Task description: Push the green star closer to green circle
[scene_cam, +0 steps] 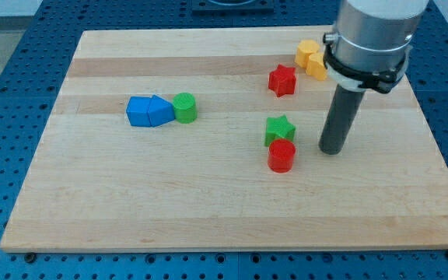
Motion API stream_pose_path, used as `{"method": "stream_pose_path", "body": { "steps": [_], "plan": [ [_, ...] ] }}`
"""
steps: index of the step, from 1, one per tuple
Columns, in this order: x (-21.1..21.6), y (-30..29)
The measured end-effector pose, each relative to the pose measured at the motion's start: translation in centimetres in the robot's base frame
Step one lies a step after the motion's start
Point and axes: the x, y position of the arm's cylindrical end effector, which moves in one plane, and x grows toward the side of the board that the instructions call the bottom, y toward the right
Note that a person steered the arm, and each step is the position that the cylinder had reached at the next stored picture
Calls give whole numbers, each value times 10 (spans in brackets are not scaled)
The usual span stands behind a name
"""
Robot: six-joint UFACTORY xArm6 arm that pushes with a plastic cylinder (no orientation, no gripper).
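My tip [331, 150] is seen just to the view's right of the green star-shaped block [280, 128], which touches a red cylinder block [281, 155]; the green circle block [184, 107] lies well left on the wooden table [208, 210]; no claw is fitted

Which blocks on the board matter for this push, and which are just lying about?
In the job:
green star
green circle, toward the view's left
my tip, just to the view's right of the star

Lying about:
red circle, touching the star's lower edge
red star
yellow blocks
blue blocks, against the green circle
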Motion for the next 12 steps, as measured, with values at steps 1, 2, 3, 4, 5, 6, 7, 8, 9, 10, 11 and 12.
{"method": "stream_pose_path", "body": {
  "steps": [1,2,3,4,5,6,7,8,9,10,11,12],
  "plan": [
    [-1,-13],
    [-7,-28],
    [-10,-45],
    [-11,-65],
    [-12,-77],
    [-18,-80],
    [-30,-80],
    [-39,-83],
    [-48,-88],
    [-61,-89],
    [-69,-90],
    [-74,-97]
  ]
}}
